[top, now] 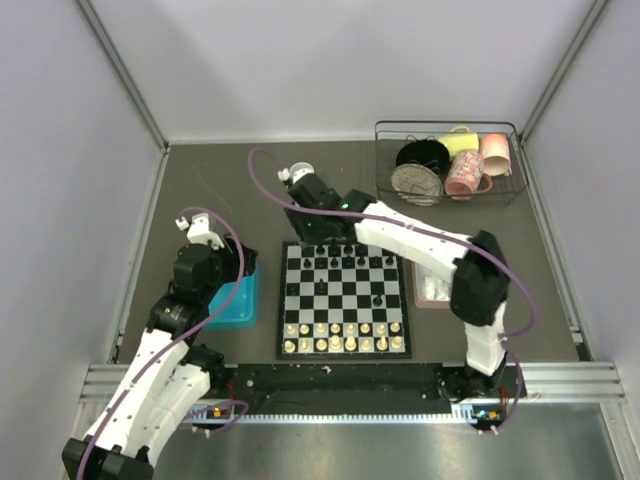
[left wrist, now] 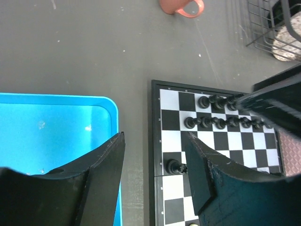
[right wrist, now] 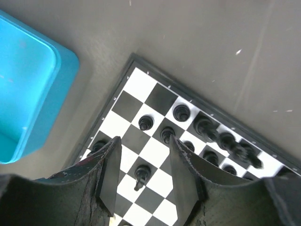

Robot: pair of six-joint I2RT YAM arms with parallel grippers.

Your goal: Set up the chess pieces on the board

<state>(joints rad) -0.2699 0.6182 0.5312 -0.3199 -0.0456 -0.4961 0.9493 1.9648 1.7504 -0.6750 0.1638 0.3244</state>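
The left arm (top: 160,350) rises from the near left corner of the table (top: 200,190) and bends forward. The left claw (left wrist: 155,136) points more forward than down over the right rim of the teal tray (left wrist: 56,132), which lies by the table's left edge just beside the board (top: 343,300). Its fingers stand partly open, with the tray rim, bare table, the board's left edge and a black piece showing in the gap between them.

The right arm (top: 410,232) starts at the near right corner, climbs, then reaches left across the board's far edge. The right claw (right wrist: 144,139) points down over the board's far left corner. It is parted too and grips nothing: a single piece (right wrist: 141,175) stands in the gap, touching neither finger (the top view shows this piece too, clear of the arm).

The board lies mid-table, close to the near edge. The black pieces (right wrist: 207,129) crowd its two far rows, the far row starting at the third square from the left corner. The white pieces (top: 343,337) line the two near rows.

The top view shows three more things:
- a stray black piece (top: 377,299) out in mid-board
- the pink tray (top: 432,288) by the board's right side, half under the right arm
- the wire basket (top: 447,160) of crockery in the far right corner

The left wrist view adds a pink cup (left wrist: 181,5) on the table beyond the board's far edge.
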